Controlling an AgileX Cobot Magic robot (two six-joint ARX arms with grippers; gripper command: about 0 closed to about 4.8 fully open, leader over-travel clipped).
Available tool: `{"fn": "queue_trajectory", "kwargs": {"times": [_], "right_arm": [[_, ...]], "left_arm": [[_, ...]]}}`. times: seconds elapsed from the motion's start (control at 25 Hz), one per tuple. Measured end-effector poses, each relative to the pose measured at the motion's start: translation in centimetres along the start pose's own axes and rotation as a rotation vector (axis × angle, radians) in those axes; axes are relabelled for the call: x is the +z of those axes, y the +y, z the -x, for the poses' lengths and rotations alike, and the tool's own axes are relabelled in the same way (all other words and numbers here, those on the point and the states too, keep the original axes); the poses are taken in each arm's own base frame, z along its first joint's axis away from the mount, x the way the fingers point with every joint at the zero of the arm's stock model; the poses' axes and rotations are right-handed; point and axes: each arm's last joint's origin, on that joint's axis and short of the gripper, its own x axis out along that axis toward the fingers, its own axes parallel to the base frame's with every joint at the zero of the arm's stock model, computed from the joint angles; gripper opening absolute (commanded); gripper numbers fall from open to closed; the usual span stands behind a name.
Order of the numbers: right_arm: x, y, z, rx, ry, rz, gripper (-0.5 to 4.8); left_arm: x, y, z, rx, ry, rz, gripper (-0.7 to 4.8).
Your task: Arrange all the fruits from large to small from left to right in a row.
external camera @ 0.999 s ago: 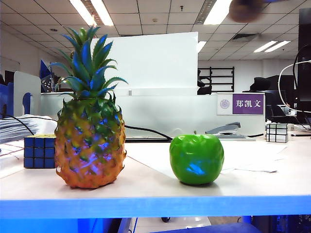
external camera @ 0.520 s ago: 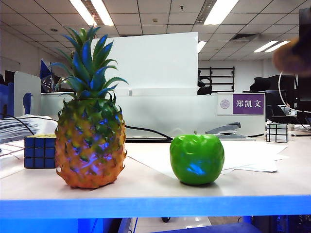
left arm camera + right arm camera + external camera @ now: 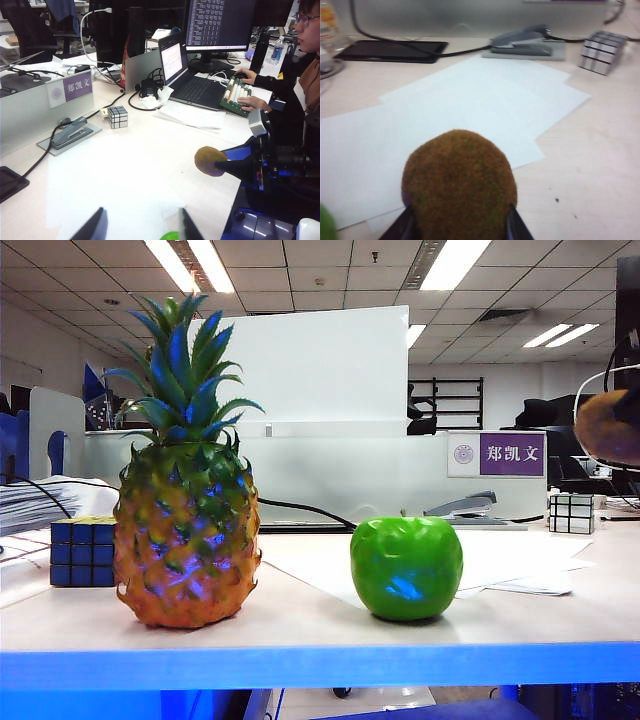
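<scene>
The pineapple (image 3: 185, 510) stands at the left of the table's front edge, and the green apple (image 3: 406, 568) sits to its right. The brown fuzzy kiwi (image 3: 608, 425) hangs in the air at the far right, well above the table. My right gripper (image 3: 459, 226) is shut on the kiwi (image 3: 459, 185), with a dark finger on each side. In the left wrist view the kiwi (image 3: 210, 161) juts out from the right gripper's dark tip. My left gripper (image 3: 141, 227) is open with nothing in it, above white paper, and a sliver of the apple (image 3: 170, 236) shows between its fingers.
A blue Rubik's cube (image 3: 80, 552) sits behind the pineapple. A silver cube (image 3: 570, 512) and a grey stapler (image 3: 462, 507) are at the back right by the purple name sign (image 3: 510, 453). White sheets (image 3: 470, 100) cover the tabletop. A bottle (image 3: 329, 25) and a black tablet (image 3: 395, 50) lie farther back.
The kiwi in my right gripper came down from the top of the exterior view and moved right, to the right edge. The pineapple, apple and left gripper stayed put.
</scene>
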Motion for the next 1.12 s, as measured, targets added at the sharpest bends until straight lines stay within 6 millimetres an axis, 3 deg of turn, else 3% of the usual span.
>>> {"fn": "queue_trajectory", "kwargs": {"times": [0.56, 0.88, 1.12], "right_arm": [[-2.9, -0.3, -0.3, -0.064, 0.211, -0.095, -0.04], [-4.4, -0.2, -1.9, -0.052, 0.342, -0.089, -0.04], [-4.9, -0.1, -3.3, -0.050, 0.348, -0.089, -0.04]], "left_arm": [[0.0, 0.0, 0.0, 0.000, 0.000, 0.000, 1.92], [0.0, 0.0, 0.0, 0.000, 0.000, 0.000, 1.92], [0.0, 0.0, 0.0, 0.000, 0.000, 0.000, 1.92]]}}
